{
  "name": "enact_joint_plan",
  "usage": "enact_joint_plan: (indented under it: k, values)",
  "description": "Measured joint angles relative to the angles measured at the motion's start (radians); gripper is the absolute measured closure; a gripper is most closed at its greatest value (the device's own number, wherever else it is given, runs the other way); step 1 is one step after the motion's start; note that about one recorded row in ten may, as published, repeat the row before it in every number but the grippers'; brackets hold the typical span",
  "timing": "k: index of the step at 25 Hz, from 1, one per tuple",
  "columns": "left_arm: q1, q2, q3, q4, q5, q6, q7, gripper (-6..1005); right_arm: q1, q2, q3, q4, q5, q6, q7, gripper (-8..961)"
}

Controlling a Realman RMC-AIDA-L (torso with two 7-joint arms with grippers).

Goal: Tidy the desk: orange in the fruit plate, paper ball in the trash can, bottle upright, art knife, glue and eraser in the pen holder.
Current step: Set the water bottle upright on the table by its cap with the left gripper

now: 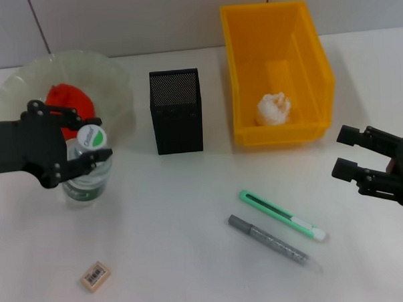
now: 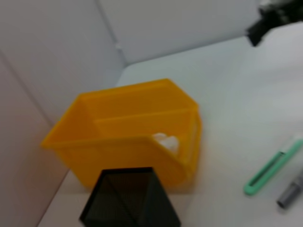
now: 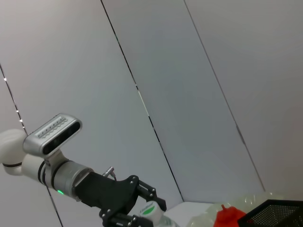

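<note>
We hold the bottle (image 1: 87, 171) tilted with our left pincer (image 1: 73, 144), its fingers clamped on the neck just under the white and green cap, so the bottle is at about nine o'clock, just in front of the fruit plate (image 1: 11, 86). The orange (image 1: 69, 102) already lies in that plate, and the paper ball (image 1: 273, 109) sits inside the yellow trash can (image 1: 276, 27) at one o'clock, so we judge those two jobs done and the bottle nearly so.

Our right pincer (image 1: 354, 159) hovers at three o'clock with its fingers apart, holding nothing, near the art knife (image 1: 282, 216) and the grey glue pen (image 1: 271, 241), which lie side by side at five o'clock, close but apart. The eraser (image 1: 95, 276) lies alone at seven o'clock, near the front edge.

The black mesh pen holder (image 1: 177, 110) stands at twelve o'clock between plate and trash can, with a gap on each side and open room above its mouth. The middle of the worktop gives free passage for either arm.
</note>
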Motion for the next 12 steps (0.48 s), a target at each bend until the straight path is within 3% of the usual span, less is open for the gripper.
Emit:
enact_joint_plan:
  k: [12]
  values:
    - [0.026, 0.002, -0.055, -0.020, -0.072, -0.038, -0.123, 569, 0.007, -0.006, 0.002, -0.003, -0.012, 0.006, -0.003, 121]
